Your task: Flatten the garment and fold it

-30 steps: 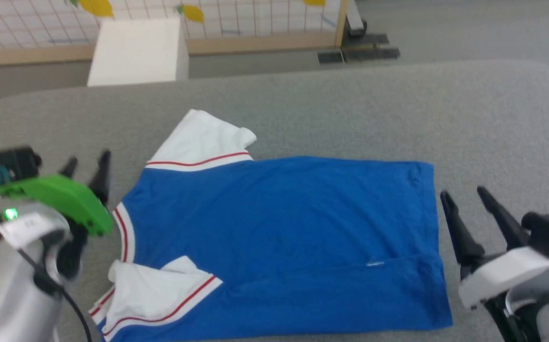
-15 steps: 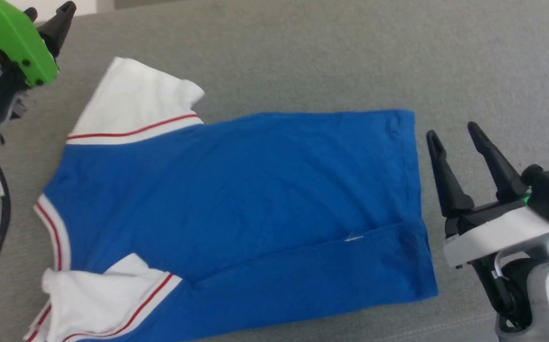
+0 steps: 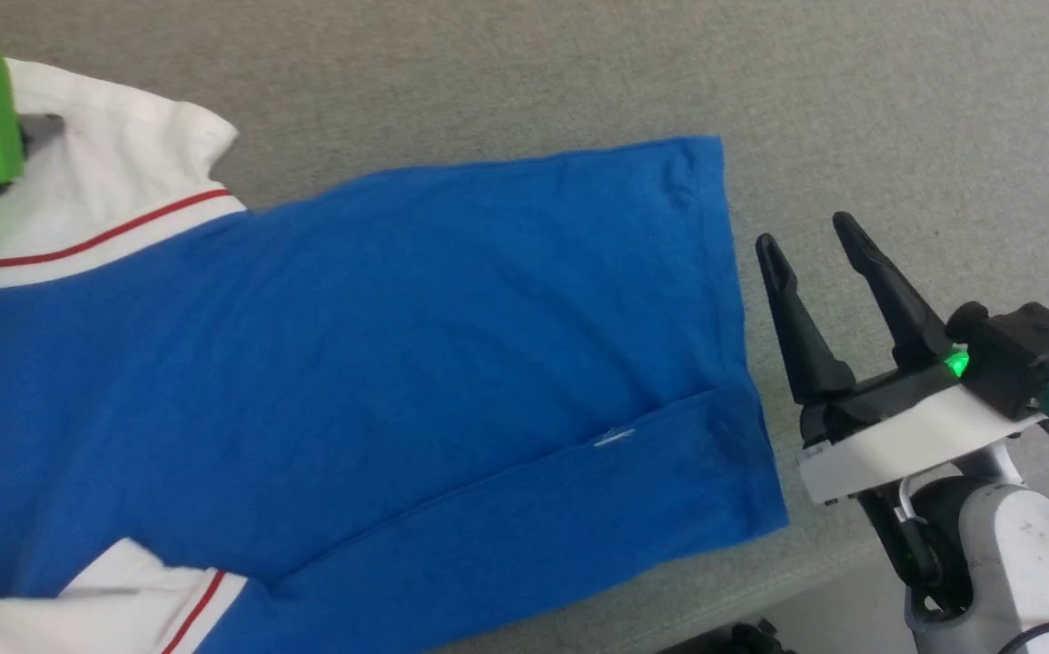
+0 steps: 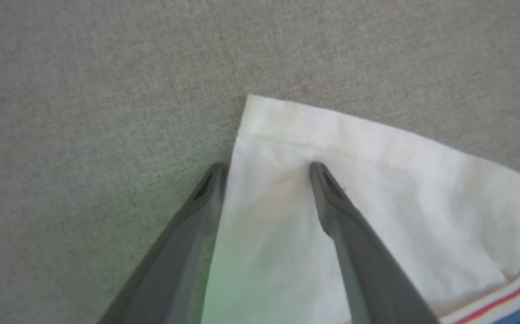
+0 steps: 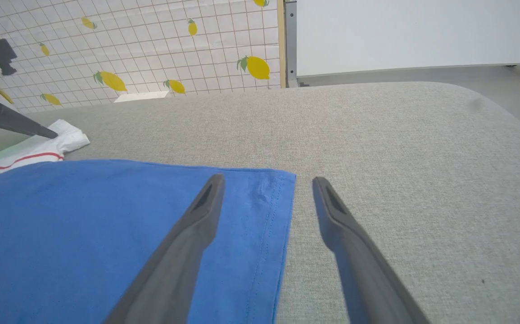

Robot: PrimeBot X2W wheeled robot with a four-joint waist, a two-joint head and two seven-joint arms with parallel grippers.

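The blue shirt (image 3: 397,345) lies spread flat on the grey worktop (image 3: 506,64), with bare surface beyond its hem on the right. The right tool (image 3: 804,230) stands wide open and empty just beside that hem. The left tool (image 4: 266,171), also wide open and gripping nothing, straddles the side edge of the far white sleeve (image 4: 377,180), with open worktop past the cuff.

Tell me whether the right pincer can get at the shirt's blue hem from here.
Probably yes: the right pincer stands open right beside the hem, with bare grey tabletop between and nothing in the way.
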